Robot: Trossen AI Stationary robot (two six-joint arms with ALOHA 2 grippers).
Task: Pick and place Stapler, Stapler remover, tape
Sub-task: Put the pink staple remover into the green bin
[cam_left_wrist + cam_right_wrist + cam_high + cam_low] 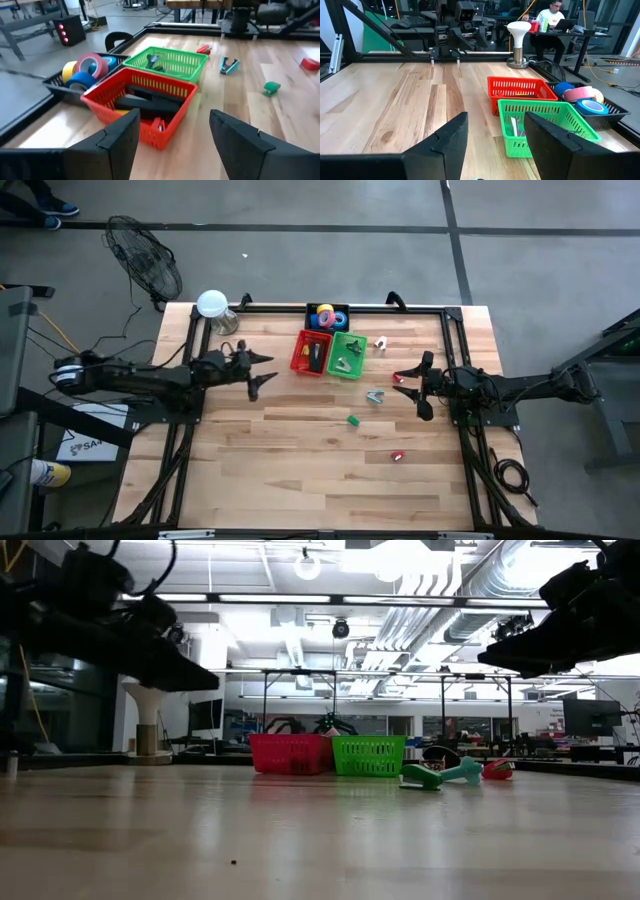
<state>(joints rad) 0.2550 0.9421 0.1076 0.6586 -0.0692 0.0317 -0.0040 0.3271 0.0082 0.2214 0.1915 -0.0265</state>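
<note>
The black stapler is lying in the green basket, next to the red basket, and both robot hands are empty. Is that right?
Not quite. The stapler lies in the red basket, not the green basket beside it; the left wrist view shows this. The rest holds: the left gripper and the right gripper are both open and empty.

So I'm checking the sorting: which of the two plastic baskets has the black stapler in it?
The red basket: the black stapler lies inside it. The green basket beside it holds only small staple removers.
</note>
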